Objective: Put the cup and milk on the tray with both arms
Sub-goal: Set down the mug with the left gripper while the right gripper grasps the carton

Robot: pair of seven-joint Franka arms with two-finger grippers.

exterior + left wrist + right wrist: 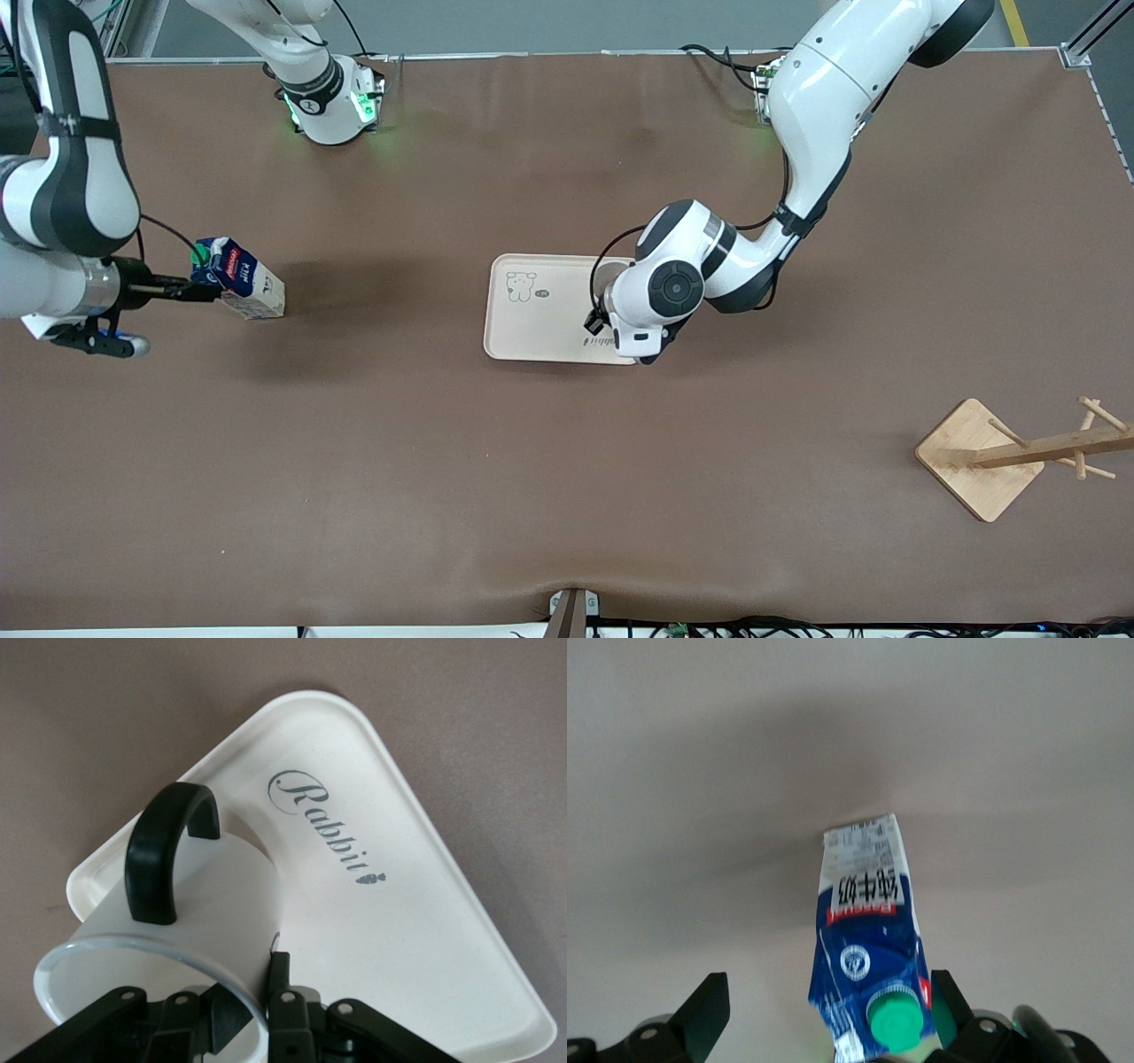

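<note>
**Cup over the tray, milk not yet gripped: where this could slip**

We see a brown table from a high camera. Taking that view as a clock face, the cream tray (540, 310) lies near the centre. The left gripper (611, 330) hangs over the tray's 3 o'clock end, its jaws clenched on the rim of the white cup (177, 948), whose black handle stands clear of the fingers. In the left wrist view the cup sits over a corner of the tray, close to the edge. From these views we cannot tell whether its base is touching the tray yet.

At 9 o'clock from the tray, well apart from it, the milk (241, 279) stands upright on the table. The right gripper (199, 288) is at its capped top with jaws spread wide, one finger on each side of the carton, grasping nothing.

Our worries: if the cup is let go this near the tray's edge it may tip off the lip. A pinch on the rim alone could let it swing. The upright carton could be knocked over if one finger meets it first, and a squeeze on its folded top may crumple or slide.
</note>
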